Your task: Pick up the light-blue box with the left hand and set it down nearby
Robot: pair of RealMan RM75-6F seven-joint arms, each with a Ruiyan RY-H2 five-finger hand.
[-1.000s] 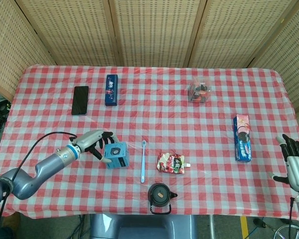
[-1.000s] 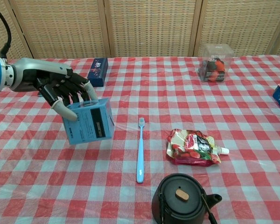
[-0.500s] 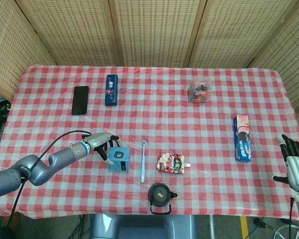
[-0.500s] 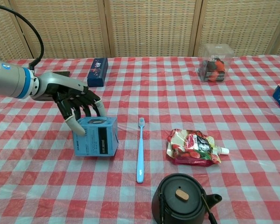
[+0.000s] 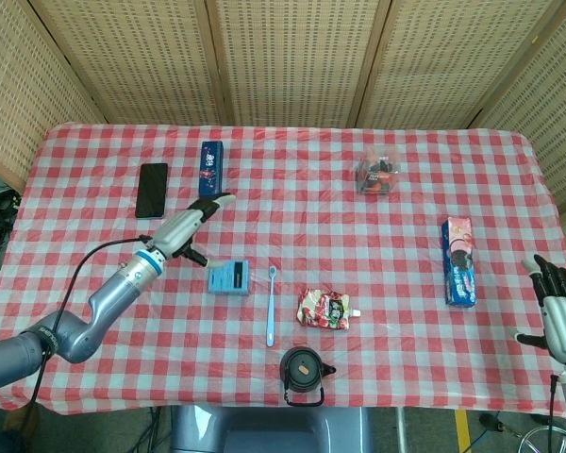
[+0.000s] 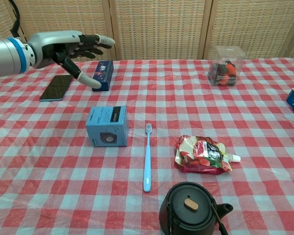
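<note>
Silver and black, the left hand (image 6: pixel 71 49) hangs in the air with its fingers (image 6: pixel 100 40) spread apart and nothing in its grasp; in the head view it (image 5: pixel 189 226) shows above the checked tablecloth (image 6: pixel 264 117) with the fingertips stretched away from the forearm. It touches no object. The light-blue box (image 6: pixel 107 126) stands on the cloth below and in front of that hand, apart from it, resting flat with a dark label panel on top and a round mark on its near face; from the head view the box (image 5: pixel 227 277) lies just beside the hand's lower right.

Just beyond the fingertips lies a dark-blue carton (image 6: pixel 102 75), and under the wrist a black phone (image 6: pixel 57 87) lies flat. To the right of the box, close by, a light-blue toothbrush (image 6: pixel 147 156) lies lengthwise, head pointing away from the robot. Further right is a red snack pouch (image 6: pixel 203 155) with a white spout, and nearer the table edge a black kettle (image 6: pixel 191 210). Far from the hand, a clear container (image 6: pixel 225 65) of red items stands near the back.

The right hand (image 5: pixel 559 310) is above the table near its right edge, holding nothing, fingers loosely extended. Near it lies a blue and red biscuit pack (image 5: pixel 458 261).
</note>
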